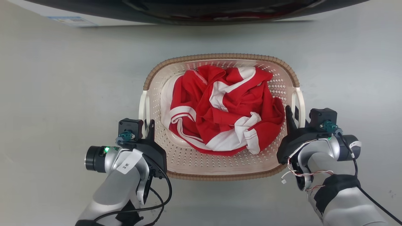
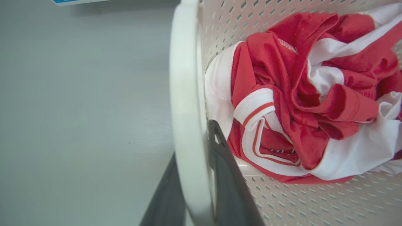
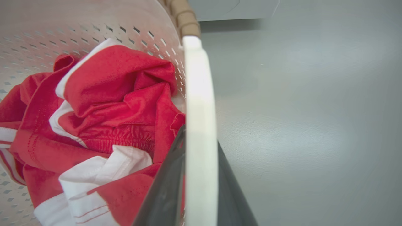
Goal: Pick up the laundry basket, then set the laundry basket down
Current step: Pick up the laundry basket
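Observation:
The laundry basket (image 1: 220, 56), cream-white and perforated with a brown woven-look rim, sits in the middle of the head view with a crumpled red and white garment (image 1: 220, 106) inside. My left gripper (image 1: 147, 125) is shut on its left white handle (image 1: 143, 108). In the left wrist view one dark finger lies on each side of that handle (image 2: 185, 94). My right gripper (image 1: 292, 113) is shut on the right white handle (image 1: 300, 103), which the right wrist view shows as a pale bar (image 3: 199, 110) clamped between the two fingers. From these views I cannot tell whether the basket rests on the floor.
A washer (image 1: 188, 12) with a dark curved front spans the top edge beyond the basket, and a blue-and-white label (image 1: 72, 21) shows at its left. Smooth grey floor (image 1: 62, 94) surrounds the basket on both sides and in front.

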